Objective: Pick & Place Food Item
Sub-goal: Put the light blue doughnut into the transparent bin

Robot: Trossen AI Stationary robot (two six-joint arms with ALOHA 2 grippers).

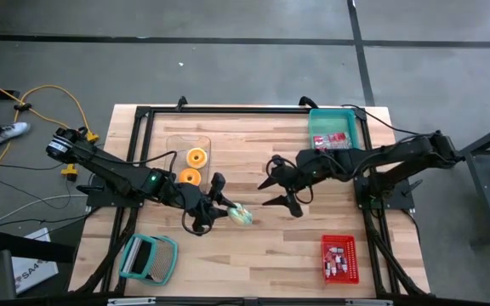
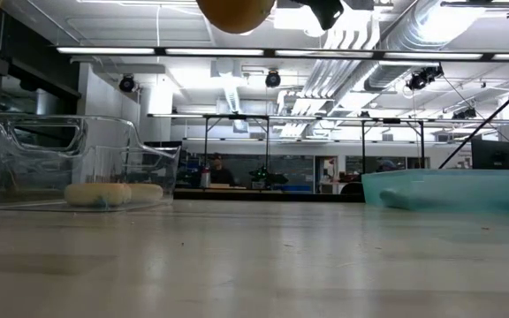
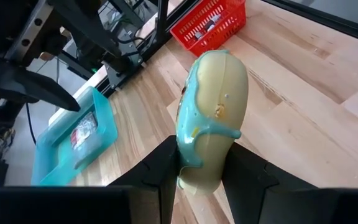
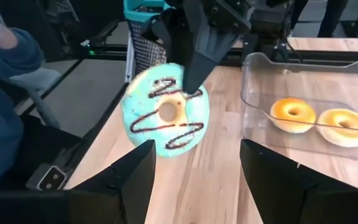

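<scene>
My left gripper point(image 1: 221, 210) pinches the teal-iced ring doughnut with chocolate drizzle point(image 1: 242, 214) by its rim, lifted above mid-table. My right gripper point(image 1: 279, 182) waits partly open and empty nearby — an edge grip this thin could let it twist or slip out.

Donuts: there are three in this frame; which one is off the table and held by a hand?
The teal-iced donut with dark drizzle, gripped by the left hand. The two orange-glazed donuts lie in the clear tray.
</scene>
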